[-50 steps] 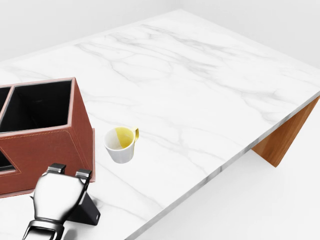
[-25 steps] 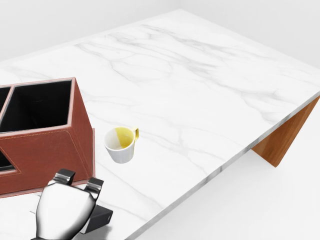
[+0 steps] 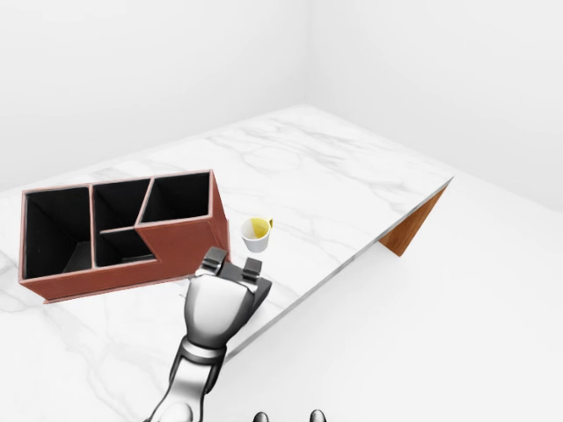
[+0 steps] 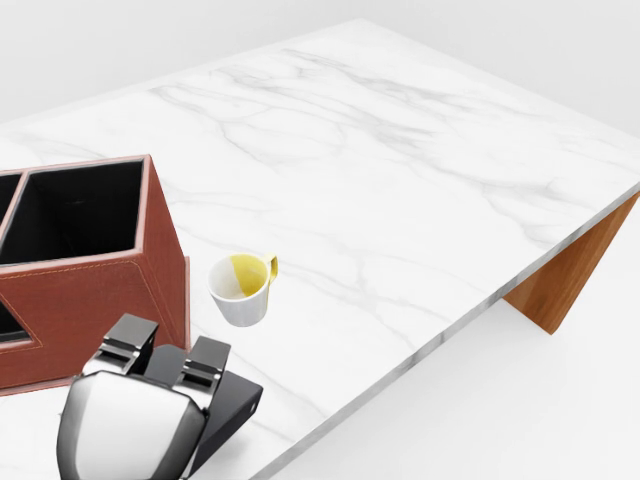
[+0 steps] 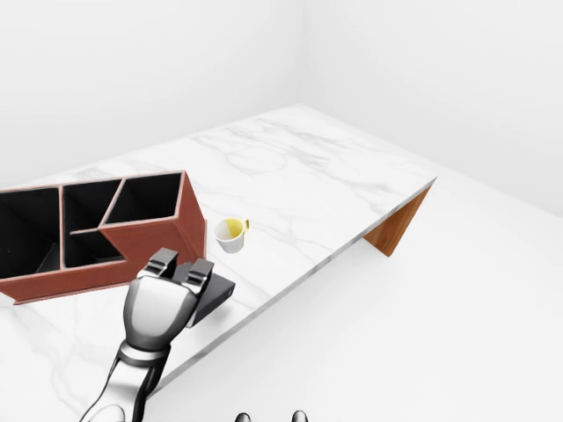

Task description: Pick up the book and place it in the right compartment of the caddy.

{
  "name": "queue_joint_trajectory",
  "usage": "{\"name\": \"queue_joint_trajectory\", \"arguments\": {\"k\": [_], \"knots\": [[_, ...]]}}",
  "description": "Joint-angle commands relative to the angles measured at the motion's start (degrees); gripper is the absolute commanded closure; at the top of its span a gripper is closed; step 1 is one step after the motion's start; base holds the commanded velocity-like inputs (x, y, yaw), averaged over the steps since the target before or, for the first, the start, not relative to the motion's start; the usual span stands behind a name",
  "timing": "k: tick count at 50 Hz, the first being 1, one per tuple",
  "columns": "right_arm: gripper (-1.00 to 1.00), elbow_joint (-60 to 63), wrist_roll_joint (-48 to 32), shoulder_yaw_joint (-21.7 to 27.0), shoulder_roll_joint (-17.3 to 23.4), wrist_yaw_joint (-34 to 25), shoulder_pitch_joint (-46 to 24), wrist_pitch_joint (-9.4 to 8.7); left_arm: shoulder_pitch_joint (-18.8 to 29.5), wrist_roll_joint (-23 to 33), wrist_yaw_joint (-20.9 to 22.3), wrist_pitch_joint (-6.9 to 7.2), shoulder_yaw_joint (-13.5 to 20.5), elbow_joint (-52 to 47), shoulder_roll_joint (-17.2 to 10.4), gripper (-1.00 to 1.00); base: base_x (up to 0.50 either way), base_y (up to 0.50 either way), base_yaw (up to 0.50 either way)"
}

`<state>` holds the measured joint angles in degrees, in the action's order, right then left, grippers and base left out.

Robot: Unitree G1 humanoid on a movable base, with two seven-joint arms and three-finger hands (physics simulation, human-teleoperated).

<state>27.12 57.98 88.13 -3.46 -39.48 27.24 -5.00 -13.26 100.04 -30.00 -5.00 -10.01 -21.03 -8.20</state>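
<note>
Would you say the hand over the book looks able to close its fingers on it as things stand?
Yes, it already has: the hand holds the black book, lifted off the table; the caddy stands beside.

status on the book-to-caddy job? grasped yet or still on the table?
Done: nothing placed; the reddish-brown leather caddy has dark, empty-looking compartments. In hand: a chrome two-finger hand holds the flat black book, lifted above the white marble table near the edge. Left: carry it to the caddy, drop it in the right compartment, avoiding the white cup with yellow inside.
</note>
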Motion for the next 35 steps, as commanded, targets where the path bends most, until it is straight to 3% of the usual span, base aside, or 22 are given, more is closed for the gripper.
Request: {"name": "queue_joint_trajectory", "arguments": {"k": [1,19,35], "knots": [[-1.0,0.38,0.32,0.14,-0.21,-0.25,-0.03,0.0,-0.63,-0.99,0.0,0.0,-2.78,-6.91,0.83,1.0,0.0,0.0,0.0],[-1.0,1.31,0.92,0.37,-0.03,0.4,-0.04,0.0,1.84,-2.99,0.91,0.0,-3.34,-13.53,2.96,1.0,0.0,0.0,0.0],[-1.0,2.18,1.67,0.92,-0.35,0.5,0.19,0.0,5.98,-6.92,8.19,0.0,-0.66,-20.12,5.17,1.0,0.0,0.0,0.0]]}}
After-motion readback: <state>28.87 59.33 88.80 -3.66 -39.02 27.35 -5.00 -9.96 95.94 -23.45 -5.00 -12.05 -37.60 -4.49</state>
